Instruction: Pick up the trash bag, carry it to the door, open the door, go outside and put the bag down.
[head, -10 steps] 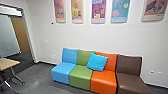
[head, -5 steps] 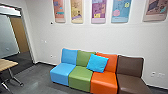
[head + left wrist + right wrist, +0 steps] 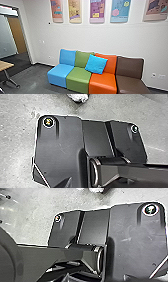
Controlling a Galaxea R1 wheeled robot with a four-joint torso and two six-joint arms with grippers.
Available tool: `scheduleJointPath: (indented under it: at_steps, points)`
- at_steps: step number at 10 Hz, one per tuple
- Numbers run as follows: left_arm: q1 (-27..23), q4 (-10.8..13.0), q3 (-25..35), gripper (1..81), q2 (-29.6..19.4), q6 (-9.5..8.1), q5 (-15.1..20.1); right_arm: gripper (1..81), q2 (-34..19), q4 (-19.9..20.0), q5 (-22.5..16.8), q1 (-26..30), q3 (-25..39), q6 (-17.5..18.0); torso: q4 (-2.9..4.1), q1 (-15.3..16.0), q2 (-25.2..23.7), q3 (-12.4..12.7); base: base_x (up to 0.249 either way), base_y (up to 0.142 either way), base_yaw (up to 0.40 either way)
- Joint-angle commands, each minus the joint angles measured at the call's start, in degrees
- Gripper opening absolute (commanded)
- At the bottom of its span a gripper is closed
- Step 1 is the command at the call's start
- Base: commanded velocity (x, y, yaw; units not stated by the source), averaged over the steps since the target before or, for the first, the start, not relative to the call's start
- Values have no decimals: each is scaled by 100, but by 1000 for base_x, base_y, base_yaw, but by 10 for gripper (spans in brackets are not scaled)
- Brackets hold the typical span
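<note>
Seats stand along a wall; the bag, presumably soft and slack, is best gripped at its neck, though whether either gripper is closed cannot be determined.

head view faces seats from above; wrist views look closely down, sharing dark plate

You've got a tan-brown wood-tone door at far left in the head view: tall, flat, upright, standing beyond the framed opening, its foot at the dark floor. Can't tell if it's latched, or if it's your way outside.
</note>
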Motion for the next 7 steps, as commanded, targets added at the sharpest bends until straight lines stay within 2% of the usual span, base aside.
scheduleJointPath:
  at_steps: [1, 4, 7]
  points:
    - [-357, 0, 33, 811, -17, 27, 266, 811, -70, -6, -249, 281, 69, 11, 0, 5, 0, 0, 110, -83, 0]
    - [-357, -9, 33, 811, -26, 27, 266, 811, -70, 3, -249, 281, 69, 11, 0, 5, 0, 0, 110, -76, 0]
    - [-357, -18, 33, 811, -26, 9, 266, 811, -61, -15, -249, 254, 96, 11, 0, 6, 2, -2, 59, 0, 0]
